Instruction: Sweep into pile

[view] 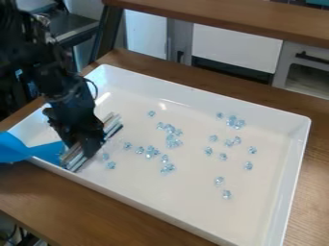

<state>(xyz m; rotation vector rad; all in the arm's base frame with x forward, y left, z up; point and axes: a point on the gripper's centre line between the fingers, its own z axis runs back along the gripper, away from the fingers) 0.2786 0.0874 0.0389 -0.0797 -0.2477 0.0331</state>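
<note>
White tray [173, 202], blue pieces [170, 129] scattered beside end effector [87, 143]

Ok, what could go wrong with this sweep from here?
The bits lie scattered across the tray, so one pass would likely miss some. Two sit close to the brush-like tool and could slip under it. The blue piece overlaps the tray's edge beside the tool and might snag.

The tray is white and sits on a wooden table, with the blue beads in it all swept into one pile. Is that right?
No: the camera view shows the blue beads scattered about the tray, not in one pile. The rest stands.
</note>
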